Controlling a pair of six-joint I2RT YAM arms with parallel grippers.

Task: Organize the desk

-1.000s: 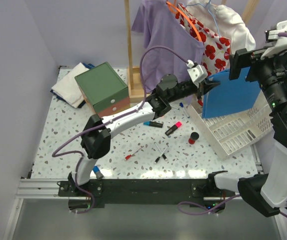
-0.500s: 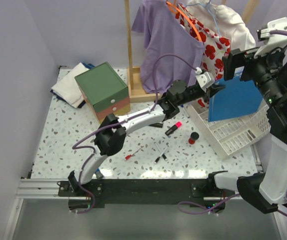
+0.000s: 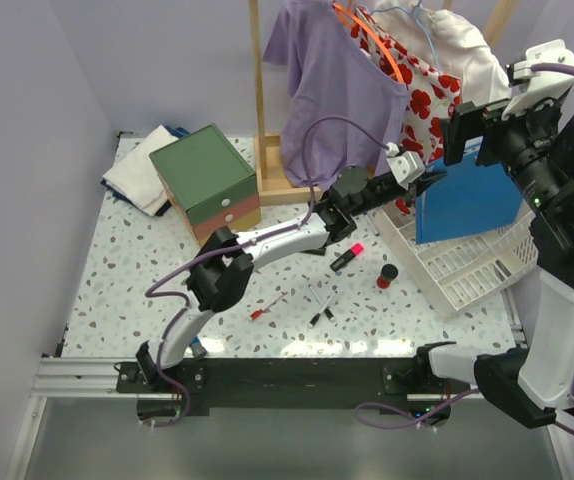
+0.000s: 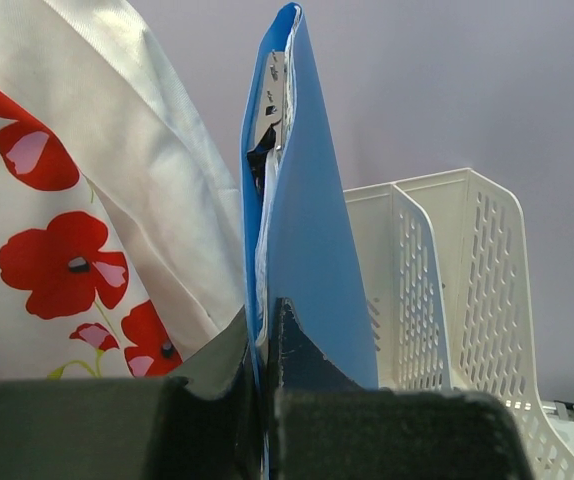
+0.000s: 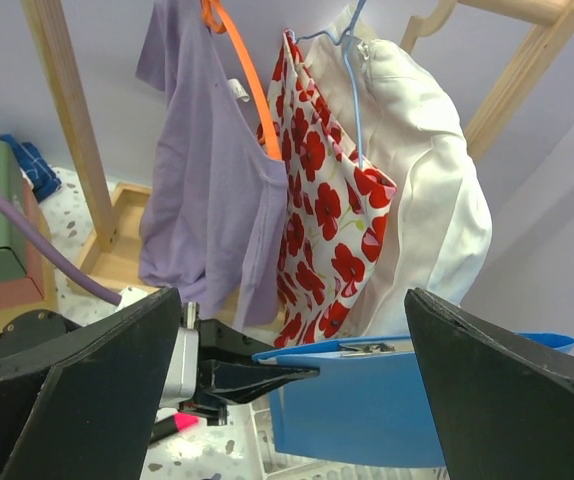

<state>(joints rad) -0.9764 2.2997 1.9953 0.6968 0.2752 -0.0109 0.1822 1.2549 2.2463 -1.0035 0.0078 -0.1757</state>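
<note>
Left gripper pinches the folder, its lower corner in view over the tray; right gripper gapes, finger bases cut off below.

High rear overview; both wrist views close on blue folder

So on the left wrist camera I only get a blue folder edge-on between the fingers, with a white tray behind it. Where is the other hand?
Observer: The right hand is open by the folder's top edge, gripping nothing.
Reviewer: Is the folder down in the tray?
Observer: Its lower part overlaps the white tray's far end; whether it rests there I can't tell.
Reviewer: Anything loose out there?
Observer: A pink highlighter and some pens lie on the desk, left of the tray.
</note>
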